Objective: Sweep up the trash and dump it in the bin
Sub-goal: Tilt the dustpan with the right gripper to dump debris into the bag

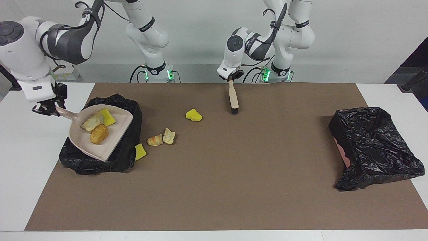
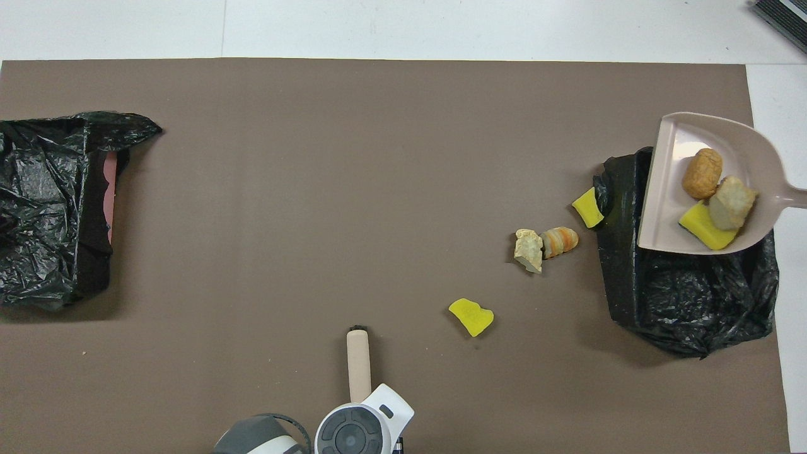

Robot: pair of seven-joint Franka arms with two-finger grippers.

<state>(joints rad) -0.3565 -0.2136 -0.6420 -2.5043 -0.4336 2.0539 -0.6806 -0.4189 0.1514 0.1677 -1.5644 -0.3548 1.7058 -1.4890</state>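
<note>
My right gripper is shut on the handle of the beige dustpan, holding it up over the black-lined bin at the right arm's end. In the pan lie three pieces of trash: a yellow sponge, a tan lump and a brown bread piece. Loose trash lies on the mat: a yellow sponge against the bin, a striped roll, a pale lump and a yellow chunk. My left gripper is shut on the brush, bristles down.
A second black-lined bin stands at the left arm's end of the brown mat. White table edge borders the mat at both ends.
</note>
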